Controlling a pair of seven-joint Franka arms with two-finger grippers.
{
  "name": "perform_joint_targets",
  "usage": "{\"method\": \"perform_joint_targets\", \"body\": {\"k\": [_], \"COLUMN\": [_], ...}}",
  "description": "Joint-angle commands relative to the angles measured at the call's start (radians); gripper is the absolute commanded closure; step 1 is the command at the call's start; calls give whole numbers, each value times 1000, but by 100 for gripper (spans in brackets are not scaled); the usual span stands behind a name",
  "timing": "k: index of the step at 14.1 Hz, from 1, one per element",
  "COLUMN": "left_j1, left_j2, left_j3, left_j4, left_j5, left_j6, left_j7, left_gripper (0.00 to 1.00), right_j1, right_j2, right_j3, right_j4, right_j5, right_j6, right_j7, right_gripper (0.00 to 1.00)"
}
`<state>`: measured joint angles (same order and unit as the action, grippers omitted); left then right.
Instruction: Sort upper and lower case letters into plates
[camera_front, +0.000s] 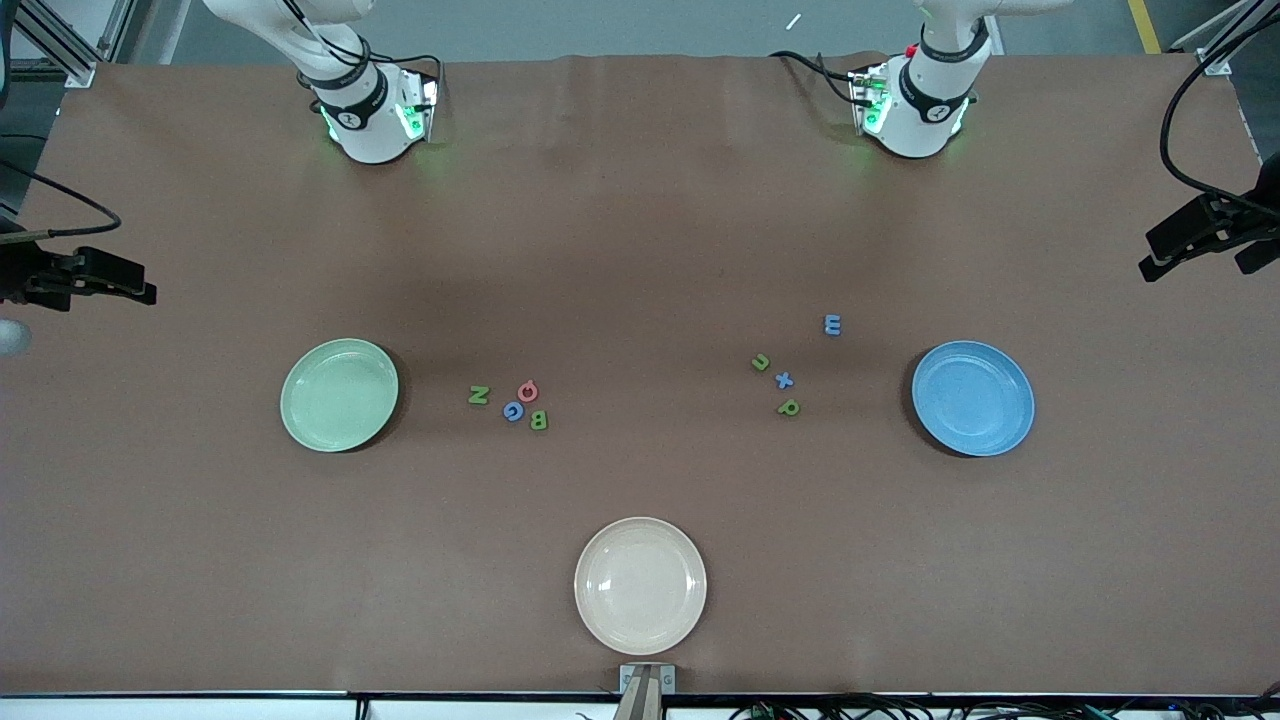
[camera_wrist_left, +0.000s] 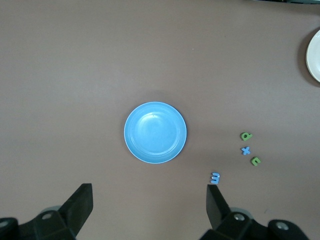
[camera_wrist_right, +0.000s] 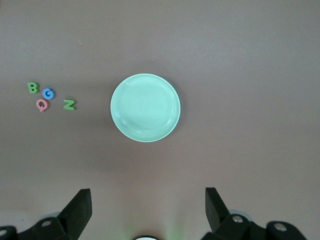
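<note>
Both arms wait. The left gripper (camera_wrist_left: 150, 205) hangs wide open over the blue plate (camera_front: 972, 397), the right gripper (camera_wrist_right: 148, 210) wide open over the green plate (camera_front: 339, 394); 8 letters (camera_front: 513, 411) lie between the plates.

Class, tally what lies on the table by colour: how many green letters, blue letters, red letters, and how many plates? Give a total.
Green letters: 4 (N, B, n, p)
Blue letters: 3 (G, x, m)
Red letters: 1 (Q)
Plates: 3 (pale green, blue, cream-white)
Total: 11
</note>
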<state>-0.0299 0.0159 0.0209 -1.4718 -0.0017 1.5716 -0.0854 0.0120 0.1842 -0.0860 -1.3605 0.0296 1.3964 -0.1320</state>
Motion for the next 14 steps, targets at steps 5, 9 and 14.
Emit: {"method": "perform_joint_targets", "body": {"k": [5,9,14], "left_j1": [4,-10,-38], "left_j2": [9,61,110], "left_j3": [-1,-5,-21], "left_j4": [22,19,16], "left_j5": [-8,-3,9], "left_j6": [-13,28,28], "left_j7": [-16,-1,-4], "left_gripper": [0,0,0], "right_j1": [25,25,19], "right_j2": [-54,-136,-249], "right_j3": [9,9,6], "right_j4": [-52,-178,-253], "right_j5": [-16,-16,-13], "right_j6": [15,64,75], "right_j7": [40,40,40], "right_gripper": [0,0,0]}}
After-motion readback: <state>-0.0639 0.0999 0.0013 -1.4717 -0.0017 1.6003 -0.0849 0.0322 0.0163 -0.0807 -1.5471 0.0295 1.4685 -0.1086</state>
